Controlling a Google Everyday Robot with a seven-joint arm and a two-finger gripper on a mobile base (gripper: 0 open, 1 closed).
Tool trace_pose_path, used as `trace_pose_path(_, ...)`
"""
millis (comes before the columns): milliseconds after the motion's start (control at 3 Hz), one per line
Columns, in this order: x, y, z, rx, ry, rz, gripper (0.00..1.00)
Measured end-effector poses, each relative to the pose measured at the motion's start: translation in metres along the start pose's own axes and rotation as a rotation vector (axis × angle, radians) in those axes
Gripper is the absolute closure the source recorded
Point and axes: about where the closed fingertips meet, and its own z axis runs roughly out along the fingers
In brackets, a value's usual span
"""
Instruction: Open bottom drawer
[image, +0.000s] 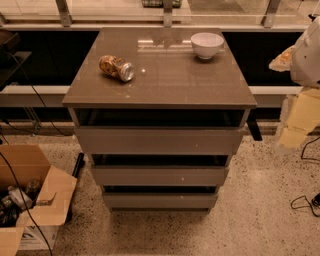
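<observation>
1. We see the bottom drawer (160, 201): slim flat grey-brown front, lowest in cabinet (165, 80).
2. The gripper (300, 117): pale, blocky, far right, apart from cabinet; open or closed, can't tell.
3. Glossy top: can (116, 68), round white bowl (207, 45).

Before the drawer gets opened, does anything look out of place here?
A can lies tipped on its side on the cabinet top, left of the upright bowl. The tool is in view at the right edge.

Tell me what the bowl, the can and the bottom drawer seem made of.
Bowl: likely glazed ceramic, white and glossy. Can: metal, shiny silver end. Bottom drawer: probably matte grey-brown laminate, flat even front. Gripper: at right edge, away from them.
</observation>
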Motion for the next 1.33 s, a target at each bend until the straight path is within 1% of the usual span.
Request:
trace_pose_path(333,0.000,0.000,0.000,0.000,0.000,0.000,0.00)
trace_pose_path(667,-0.001,0.006,0.015,-0.003,-0.054,-0.013,0.00)
trace_pose_path(1000,0.001,0.022,0.052,-0.041,-0.152,-0.034,0.00)
trace_pose_path(1333,0.004,0.036,0.097,-0.099,-0.262,-0.012,0.00)
